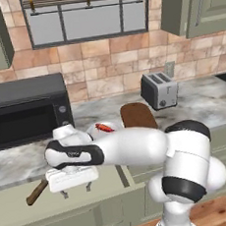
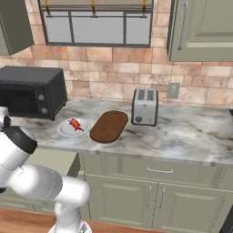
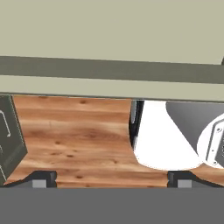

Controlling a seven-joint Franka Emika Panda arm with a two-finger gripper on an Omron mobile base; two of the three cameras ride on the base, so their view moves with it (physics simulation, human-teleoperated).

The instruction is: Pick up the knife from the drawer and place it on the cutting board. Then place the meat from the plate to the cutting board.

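The drawer (image 1: 16, 206) stands pulled out below the counter, its pale inside showing. The knife (image 1: 37, 192) lies in it at the left; I see its brown handle, and the blade end runs under my hand. My gripper (image 1: 76, 190) hangs open just right of the handle, fingers pointing down, nothing between them. In the hand view my gripper (image 3: 111, 179) looks past the drawer (image 3: 109, 35) to the wooden floor. The dark brown cutting board (image 1: 137, 116) (image 2: 109, 126) lies bare on the counter. Left of it, the white plate (image 2: 65, 132) carries the red-orange meat (image 1: 105, 127) (image 2: 75, 124).
A black microwave (image 1: 26, 114) (image 2: 32, 93) stands at the counter's left, close behind my hand. A silver toaster (image 1: 159, 90) (image 2: 144, 107) stands right of the board. Closed handled drawers and cabinet doors (image 2: 154, 195) run below the counter.
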